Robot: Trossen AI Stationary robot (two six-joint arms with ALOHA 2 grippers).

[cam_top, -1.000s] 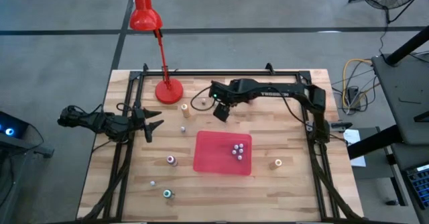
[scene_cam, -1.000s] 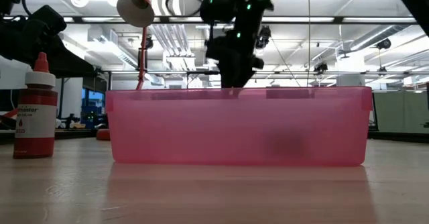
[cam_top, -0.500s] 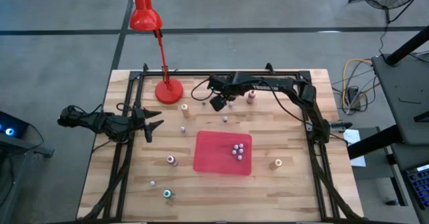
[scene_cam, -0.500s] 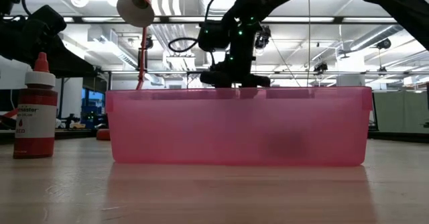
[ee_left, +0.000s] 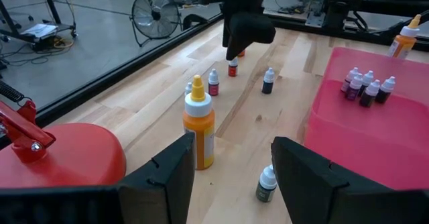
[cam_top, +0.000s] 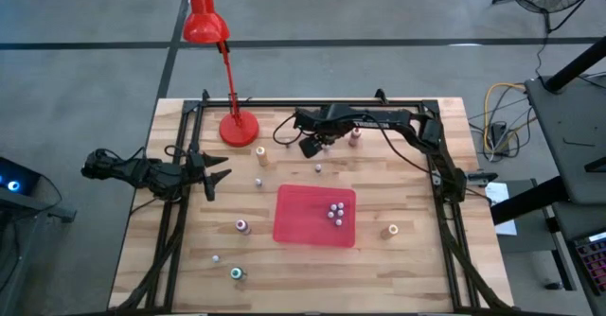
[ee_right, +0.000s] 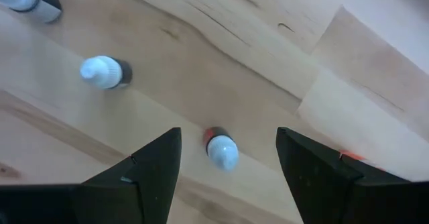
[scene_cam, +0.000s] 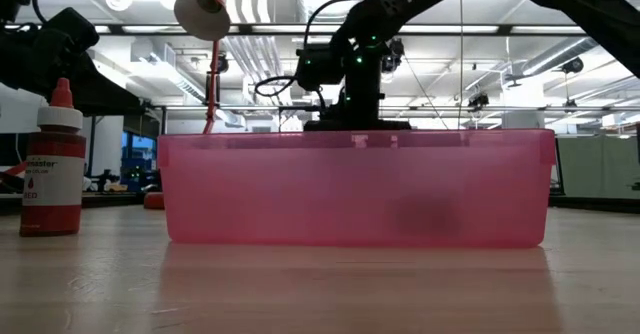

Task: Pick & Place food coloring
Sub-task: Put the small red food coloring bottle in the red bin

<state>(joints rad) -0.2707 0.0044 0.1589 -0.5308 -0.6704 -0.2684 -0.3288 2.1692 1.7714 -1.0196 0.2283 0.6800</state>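
The food coloring bottles stand scattered on the wooden table: an orange-topped one (ee_left: 200, 123), a small whitish-capped one (ee_left: 267, 184), a pink-topped one (cam_top: 354, 136), and several inside the red tray (cam_top: 315, 215). My right gripper (cam_top: 308, 147) hangs open at the far middle of the table, pointing steeply down. A small whitish-capped bottle (ee_right: 221, 150) stands upright on the table below it, between the two fingers and clear of both. My left gripper (cam_top: 216, 177) waits open at the table's left.
A red lamp stands with its base (cam_top: 238, 129) at the far left of the table. Two more small bottles (ee_right: 100, 72) stand close to the right gripper. A red-capped bottle (scene_cam: 55, 164) and loose bottles (cam_top: 242, 225) stand near the tray, and black frame rails (cam_top: 312, 104) border the table.
My right gripper has sunk toward the table and shifted a little toward the far edge, rolling about its own pointing line as it went. In the low view it has dropped behind the tray's rim. Its fingers have stayed open.
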